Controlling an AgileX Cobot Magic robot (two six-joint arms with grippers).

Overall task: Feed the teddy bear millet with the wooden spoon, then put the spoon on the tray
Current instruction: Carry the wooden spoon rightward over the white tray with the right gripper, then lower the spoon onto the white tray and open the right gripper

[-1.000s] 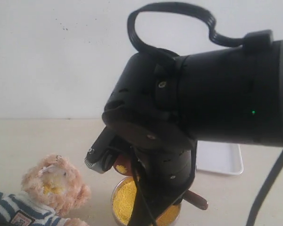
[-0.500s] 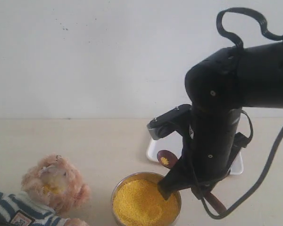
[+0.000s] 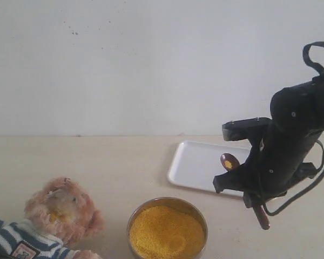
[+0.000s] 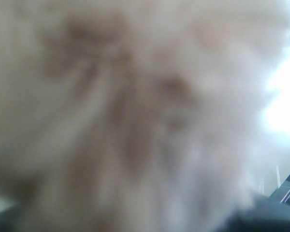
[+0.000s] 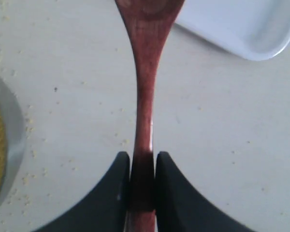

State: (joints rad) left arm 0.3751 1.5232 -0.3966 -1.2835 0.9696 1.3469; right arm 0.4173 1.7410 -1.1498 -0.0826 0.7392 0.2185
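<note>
Right pincer [image 5: 142, 162]: I see it clamped on the wooden spoon [image 5: 144, 92] handle, above the desk [image 5: 63, 96]. The spoon's bowl reaches ahead of the pincer to the edge of the tray [image 5: 241, 29]. Millet [image 3: 164, 232]: beside the pincer. Teddy bear [image 3: 62, 208]: beyond the millet. Left pincer: blurred fur fills its view, so I cannot tell its state

Beige table [image 3: 97, 162], teddy bear [image 3: 62, 210], metal bowl [image 3: 167, 199], tray [image 3: 194, 164]

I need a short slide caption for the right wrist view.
Right hand holding the wooden spoon by its handle, near the tray.
</note>
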